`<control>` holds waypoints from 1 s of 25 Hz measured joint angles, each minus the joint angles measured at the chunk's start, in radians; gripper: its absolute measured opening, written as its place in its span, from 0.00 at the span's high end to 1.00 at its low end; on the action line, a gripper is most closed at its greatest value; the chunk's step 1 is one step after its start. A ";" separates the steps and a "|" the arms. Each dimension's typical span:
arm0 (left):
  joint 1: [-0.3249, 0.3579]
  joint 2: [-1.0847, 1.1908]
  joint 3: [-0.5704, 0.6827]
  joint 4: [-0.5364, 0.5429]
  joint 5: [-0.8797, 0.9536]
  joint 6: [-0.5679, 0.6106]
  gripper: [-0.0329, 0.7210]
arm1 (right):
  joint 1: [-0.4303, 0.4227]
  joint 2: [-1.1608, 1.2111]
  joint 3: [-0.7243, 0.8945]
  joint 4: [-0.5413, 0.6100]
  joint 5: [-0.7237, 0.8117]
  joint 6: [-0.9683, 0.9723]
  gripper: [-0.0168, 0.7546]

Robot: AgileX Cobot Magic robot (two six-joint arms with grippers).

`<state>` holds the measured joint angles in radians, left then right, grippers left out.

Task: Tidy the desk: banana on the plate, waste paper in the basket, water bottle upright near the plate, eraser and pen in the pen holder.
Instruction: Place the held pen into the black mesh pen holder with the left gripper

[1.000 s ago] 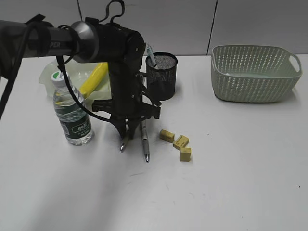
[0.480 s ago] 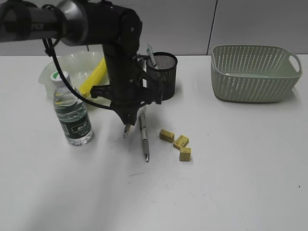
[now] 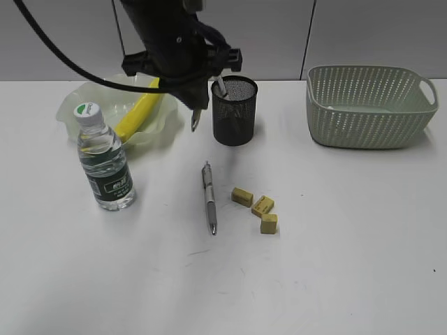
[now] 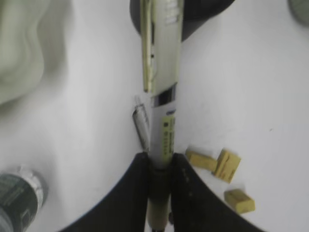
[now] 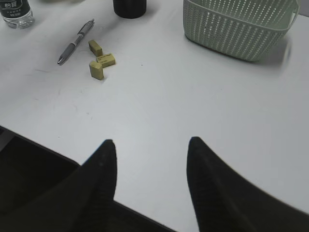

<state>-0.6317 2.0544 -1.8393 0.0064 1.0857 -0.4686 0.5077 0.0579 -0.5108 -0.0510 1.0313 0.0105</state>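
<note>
- The left gripper (image 4: 159, 166) is clamped on a pen (image 4: 163, 72); in the left wrist view its two black fingers (image 4: 137, 179) pinch the pale barrel, which runs up toward the dark rim of the pen holder (image 3: 234, 110).
- In the exterior view this gripper hangs raised above the desk (image 3: 335, 265), just left of the black mesh pen holder, a thin metal tip pointing down beside the cup.
- A second, silver pen (image 3: 208, 197) lies flat on the desk, apart from the holder, with three yellow eraser pieces (image 3: 256, 209) just to its right.
- The banana (image 3: 138, 115) rests in the pale green ruffled plate (image 3: 77, 105) at the back left.
- The water bottle (image 3: 103, 159) stands upright just in front of the plate.
- The pale green basket (image 3: 370, 106) sits at the back right, well apart from everything else.
- The right gripper (image 5: 152, 150) hovers over bare desk near the front edge, its fingers spread wide and holding nothing.
- The waste paper does not show in any view.
</note>
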 joint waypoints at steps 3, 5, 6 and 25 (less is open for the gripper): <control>0.000 -0.023 0.000 -0.006 -0.121 0.000 0.83 | 0.000 0.000 0.000 0.000 0.000 0.000 0.48; -0.001 -0.023 0.000 0.000 -0.197 0.002 0.83 | 0.000 0.000 0.000 0.000 0.000 0.000 0.48; -0.003 -0.022 0.002 0.000 -0.244 0.004 0.83 | 0.000 0.000 0.000 0.000 0.000 0.000 0.48; -0.021 0.208 0.006 0.202 -0.928 0.008 0.83 | 0.000 0.000 0.000 0.000 0.000 0.000 0.48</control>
<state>-0.6532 2.2623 -1.8336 0.2082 0.1575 -0.4605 0.5077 0.0579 -0.5108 -0.0510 1.0313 0.0106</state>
